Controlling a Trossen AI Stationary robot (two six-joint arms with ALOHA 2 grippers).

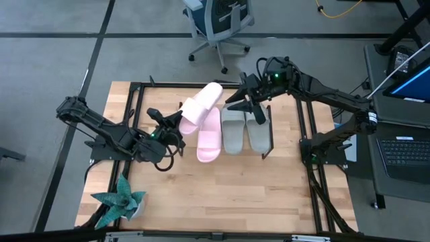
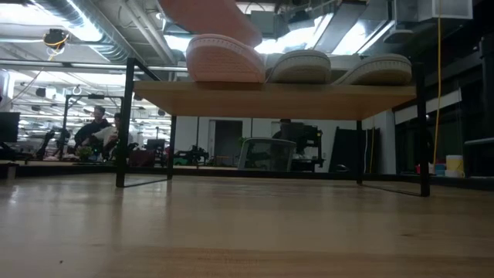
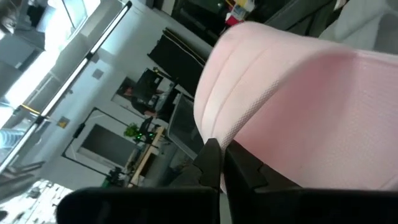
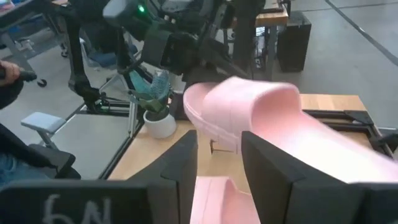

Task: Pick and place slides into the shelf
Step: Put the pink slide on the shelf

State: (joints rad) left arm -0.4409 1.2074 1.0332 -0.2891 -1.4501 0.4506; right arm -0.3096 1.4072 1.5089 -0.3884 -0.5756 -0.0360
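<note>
One pale pink slide (image 1: 201, 104) is held up by my left gripper (image 1: 175, 125), slanting over the shelf (image 1: 271, 138); it fills the right part of the left wrist view (image 3: 298, 99). The second pink slide (image 1: 209, 138) and two grey-green slides (image 1: 233, 131) (image 1: 257, 130) lie side by side, soles down, on the shelf board (image 2: 270, 100). My right gripper (image 1: 250, 106) is open above the far ends of the grey-green slides. In its wrist view its fingers (image 4: 186, 168) stand apart, with the raised pink slide (image 4: 267, 118) beyond them. My left gripper is shut on the raised pink slide at its end nearest the table's left (image 1: 183, 123), coming level from the left. A dark finger (image 3: 211, 158) lies against the sole's rim (image 3: 214, 124). The slide is lifted and tilted, its other end (image 1: 213, 89) pointing toward the far edge.
A teal star-shaped plant in a white pot (image 1: 121, 202) stands at the table's near left corner. The shelf's thin black end frames (image 2: 121, 123) rise from the wooden tabletop (image 1: 222, 195). An office chair (image 1: 218, 20) stands beyond the far edge, and a laptop (image 1: 403, 154) is to the right.
</note>
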